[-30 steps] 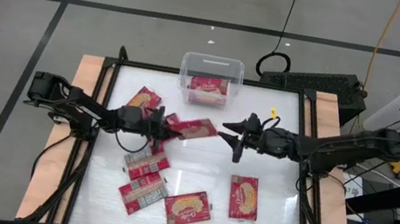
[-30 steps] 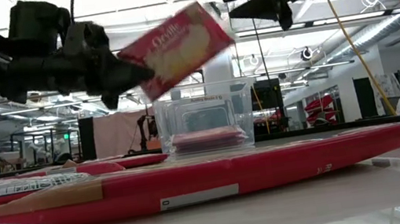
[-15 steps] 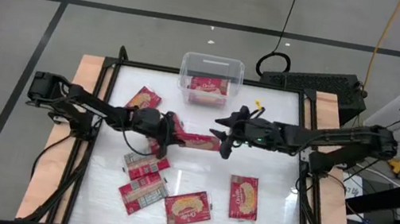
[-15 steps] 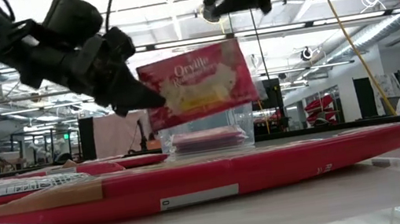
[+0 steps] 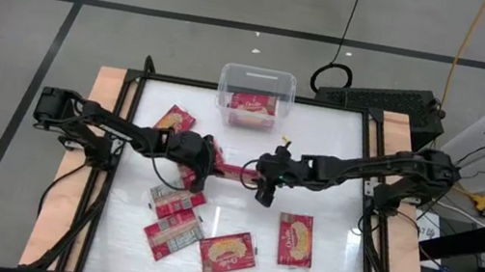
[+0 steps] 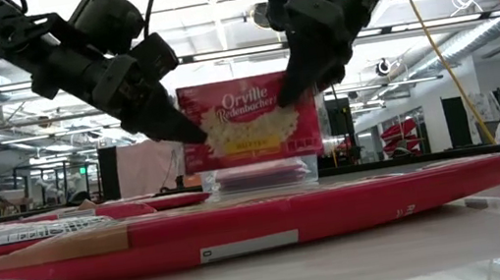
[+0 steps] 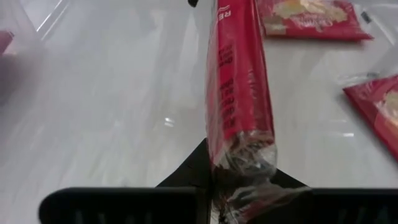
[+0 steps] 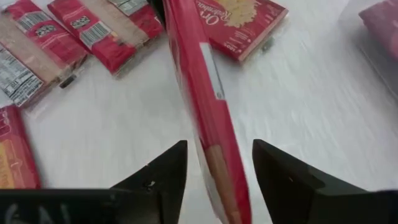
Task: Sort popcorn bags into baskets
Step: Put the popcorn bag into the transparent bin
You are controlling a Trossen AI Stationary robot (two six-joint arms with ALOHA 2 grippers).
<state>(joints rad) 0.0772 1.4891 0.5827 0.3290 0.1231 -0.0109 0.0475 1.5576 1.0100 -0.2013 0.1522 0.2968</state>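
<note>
Above mid-table, the left gripper [image 6: 179, 131] pinches 1 end of an upright Orville Redenbacher popcorn bag [image 6: 246, 116]. The right gripper [image 8: 214, 168] straddles the other end, fingers [image 8: 163, 171] spread, not yet touching. A clean handover probably means closing squarely before the left releases, then carrying it to the clear bin [image 5: 256, 94].

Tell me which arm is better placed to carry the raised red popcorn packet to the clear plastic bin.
Probably right: the right gripper has open fingers around the flat red popcorn packet, which the left gripper grips, and the clear plastic bin lies nearer its side.
</note>
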